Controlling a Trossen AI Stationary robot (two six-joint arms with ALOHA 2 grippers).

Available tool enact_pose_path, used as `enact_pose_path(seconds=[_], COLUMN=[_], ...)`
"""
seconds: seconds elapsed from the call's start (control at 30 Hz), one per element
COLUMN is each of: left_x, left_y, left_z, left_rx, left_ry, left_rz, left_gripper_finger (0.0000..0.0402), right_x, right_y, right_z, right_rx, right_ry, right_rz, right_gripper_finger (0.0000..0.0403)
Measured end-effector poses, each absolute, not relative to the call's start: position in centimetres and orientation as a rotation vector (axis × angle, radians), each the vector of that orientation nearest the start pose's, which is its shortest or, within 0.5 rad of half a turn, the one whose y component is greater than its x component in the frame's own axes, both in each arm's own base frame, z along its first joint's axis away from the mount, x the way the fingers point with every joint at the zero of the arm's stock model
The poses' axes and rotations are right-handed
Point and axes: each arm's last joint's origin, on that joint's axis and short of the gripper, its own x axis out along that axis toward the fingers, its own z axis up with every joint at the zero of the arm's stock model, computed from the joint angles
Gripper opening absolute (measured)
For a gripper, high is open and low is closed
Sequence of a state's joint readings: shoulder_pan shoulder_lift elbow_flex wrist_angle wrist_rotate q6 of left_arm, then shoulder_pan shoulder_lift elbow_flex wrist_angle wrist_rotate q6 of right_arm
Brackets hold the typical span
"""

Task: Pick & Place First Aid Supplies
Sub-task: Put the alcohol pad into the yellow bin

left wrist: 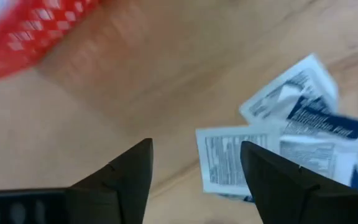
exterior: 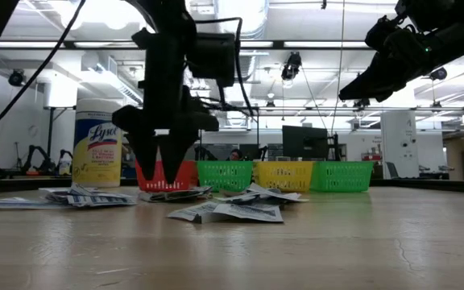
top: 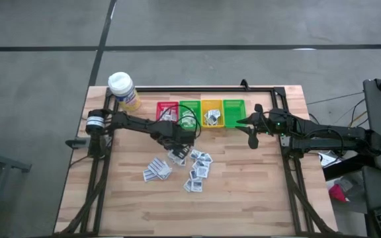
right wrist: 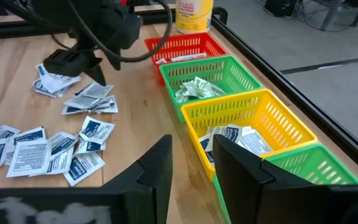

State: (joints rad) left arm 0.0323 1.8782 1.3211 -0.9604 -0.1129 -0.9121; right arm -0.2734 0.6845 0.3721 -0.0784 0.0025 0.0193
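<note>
Nearest to where I stand, the small flat white paper sachets with grey and blue print lie scattered on the pale wooden table top, some overlapping, a few in loose clumps. They look feather-light, limp and thin, lying almost flush with the wood, so I'd guess a grip works best at a lifted corner or an edge that rides up on a neighbour; a pinch in a pile could lift two at once.

Just above the back edge of that scatter hangs the left gripper, its dark fingers spread wide and empty, tips pointing down close to the table with one printed sachet beside a fingertip.

Behind it stands a row of four small plastic baskets, touching side by side: red basket, green basket, yellow basket, and a second green basket. Several already hold sachets.

The right gripper waits high beside the far green basket, jaws parted, holding nothing.

The front and right of the table are bare, leaving free room. A white-capped yellow wipes canister stands at the back left corner.
</note>
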Motion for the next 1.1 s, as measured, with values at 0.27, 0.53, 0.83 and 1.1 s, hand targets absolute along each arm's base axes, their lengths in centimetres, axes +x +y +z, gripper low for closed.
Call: enact_pose_path(seconds=[0.27, 0.53, 0.83, 1.1], left_x=[33.7, 33.8, 33.4, 33.4], left_y=[1.6, 1.6, 1.5, 1.6], left_z=[17.1, 15.9, 15.2, 14.7], left_rx=[-0.629, -0.703, -0.756, -0.776], left_ry=[1.414, 1.381, 1.353, 1.318], left_rz=[0.737, 0.686, 0.728, 0.738], left_gripper_finger=[0.0237, 0.0236, 0.0211, 0.0144], right_x=[15.1, 15.1, 15.1, 15.1], right_y=[-4.2, -4.2, -4.2, -4.2], right_z=[21.5, 21.5, 21.5, 21.5], right_rx=[0.067, 0.052, 0.053, 0.052], right_ry=[0.387, 0.389, 0.389, 0.389], right_rz=[-0.275, -0.272, -0.272, -0.272], right_gripper_finger=[0.0116, 0.0113, 0.0120, 0.0117])
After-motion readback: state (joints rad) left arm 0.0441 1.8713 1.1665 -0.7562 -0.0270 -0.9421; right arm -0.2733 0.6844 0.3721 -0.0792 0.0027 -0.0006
